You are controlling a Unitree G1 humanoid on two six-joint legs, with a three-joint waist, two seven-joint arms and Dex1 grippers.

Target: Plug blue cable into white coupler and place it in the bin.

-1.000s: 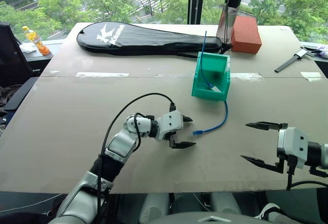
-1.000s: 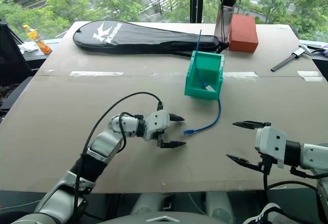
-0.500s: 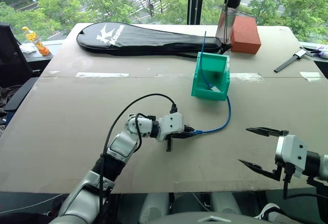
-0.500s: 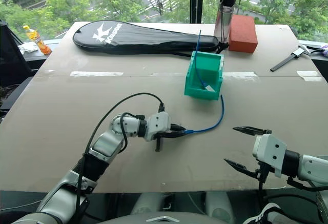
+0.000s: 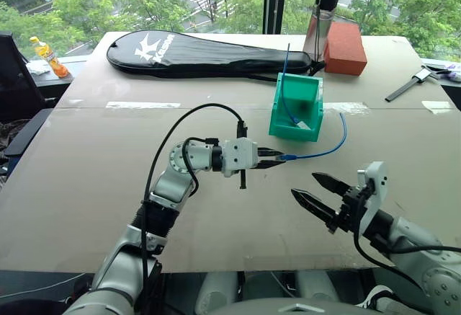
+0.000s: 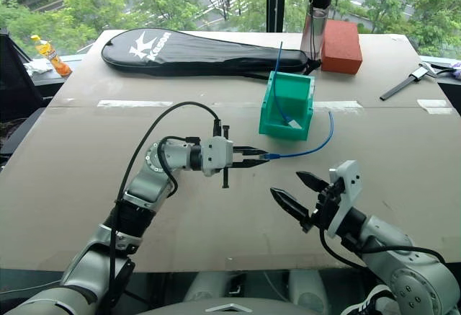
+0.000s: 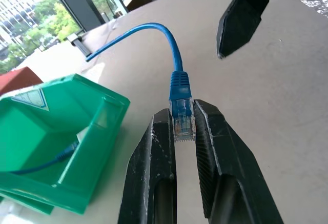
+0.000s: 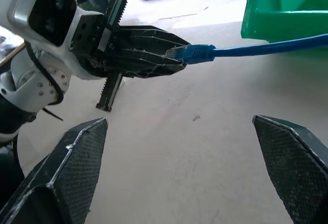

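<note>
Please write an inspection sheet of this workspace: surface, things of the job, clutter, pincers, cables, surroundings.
Surface: beige table, taped seams.
Job's things: blue cable, one plug held above the table, the other end outside the bin; white piece lies in the bin, perhaps the coupler.
Clutter: black racket bag, bottle, red-brown block, tool at far right.
Pincers: left pincer shut on the plug; right pincer open, empty, facing it.
Cables: black robot cable arches over the left arm.
Surroundings: window, trees outside.
</note>
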